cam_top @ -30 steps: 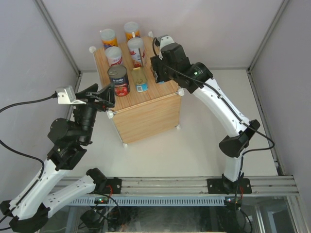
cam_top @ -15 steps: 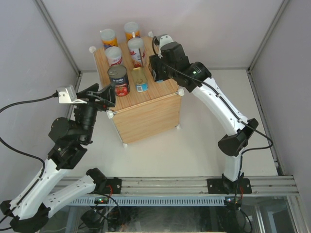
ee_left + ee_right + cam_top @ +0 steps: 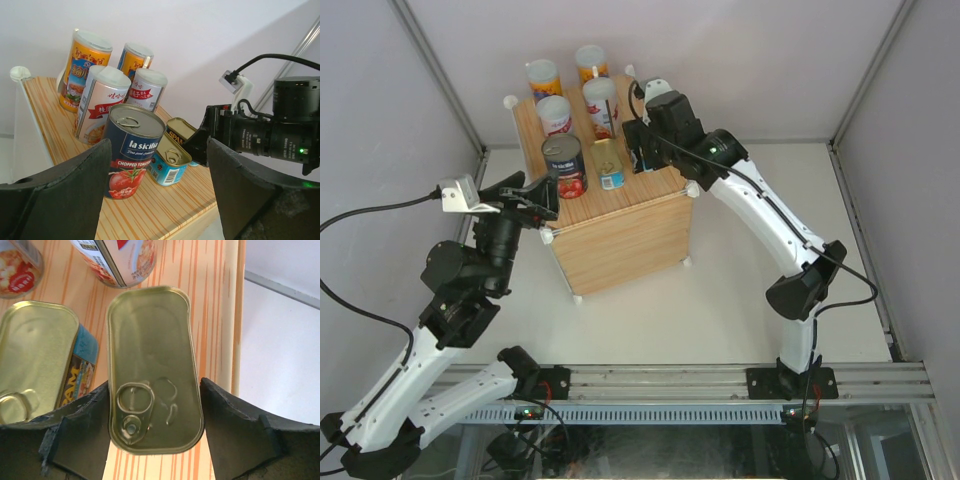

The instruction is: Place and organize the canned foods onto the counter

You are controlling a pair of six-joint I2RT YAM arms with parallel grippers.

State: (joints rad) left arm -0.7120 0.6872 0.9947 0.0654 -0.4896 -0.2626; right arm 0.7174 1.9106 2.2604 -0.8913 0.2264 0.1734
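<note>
1. Straddling a flat gold-lidded tin (image 3: 152, 365), the right gripper (image 3: 154, 385) has one dark finger running close along each long side. I cannot tell whether the fingers press on the tin or stand just off it.
2. That tin lies flat on the top of the wood-grain counter (image 3: 212, 300), with its pull ring at the end nearer the wrist camera. It lies parallel to the counter's right edge, with a narrow strip of bare wood between the two.
3. A second flat tin (image 3: 37, 340), blue-sided with a SPAM label, lies just beside it on the left. Its gold lid faces up and a sliver of wood shows between the two tins.
4. A chopped-tomato can (image 3: 565, 165) stands upright left of the blue tin, close to the counter's near-left edge.
5. Four tall cans (image 3: 102, 102) stand upright in two pairs on the far part of the counter top. The two orange-labelled ones are by the far edge, and two with red-and-white labels stand in front of them.
6. The left gripper (image 3: 532, 193) hovers at the counter's near-left edge, above a white ball corner connector (image 3: 546, 236). It faces the tomato can, with its fingers spread wide and nothing between them.
</note>
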